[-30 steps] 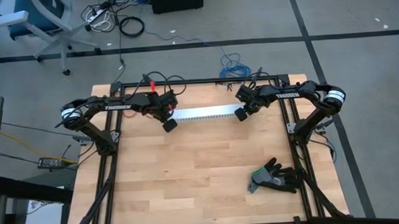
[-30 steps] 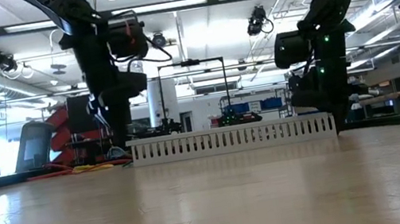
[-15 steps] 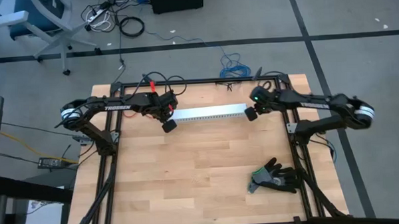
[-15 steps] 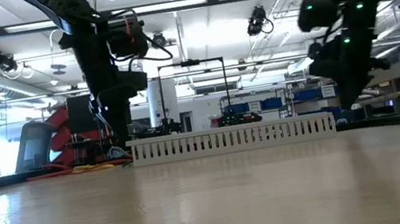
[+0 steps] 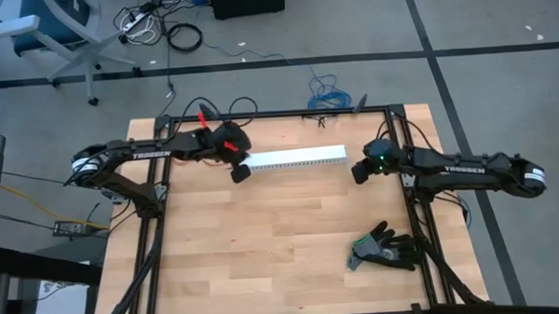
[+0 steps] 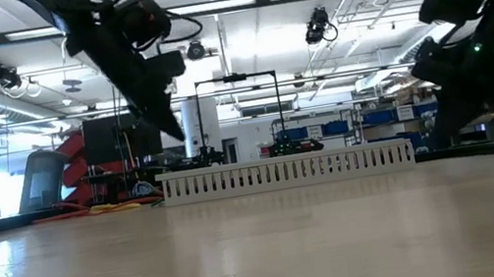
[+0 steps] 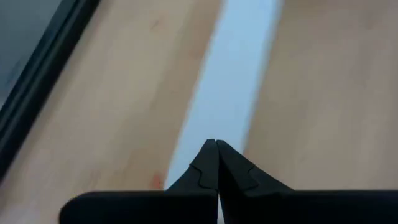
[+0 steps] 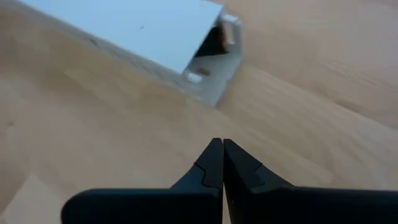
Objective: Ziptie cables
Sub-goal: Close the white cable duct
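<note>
A long white slotted duct (image 5: 296, 158) lies flat near the table's far edge, and the low view shows its slotted wall (image 6: 287, 170). My left gripper (image 5: 240, 173) is shut and hangs in the air over the duct's left end (image 7: 236, 81), tilted (image 6: 177, 135). My right gripper (image 5: 358, 172) is shut too, just off the duct's right end and slightly nearer, with the duct's open end (image 8: 208, 68) ahead of it. Red and yellow cables show by the duct's left end, but the ziptie shows in none of the views; the duct's lid covers its inside.
A black glove (image 5: 385, 248) lies on the table's near right part. A blue wire coil (image 5: 329, 97) sits on the floor beyond the far edge. Black frame rails (image 5: 406, 185) run along the table's sides. Bare wood lies between the duct and the near edge.
My right gripper has drawn away from the duct's right end, toward the table's right and near edges, as its arm stretched out low. My left gripper has risen from the duct's left end and tipped to a slant. The duct has stayed where it was.
</note>
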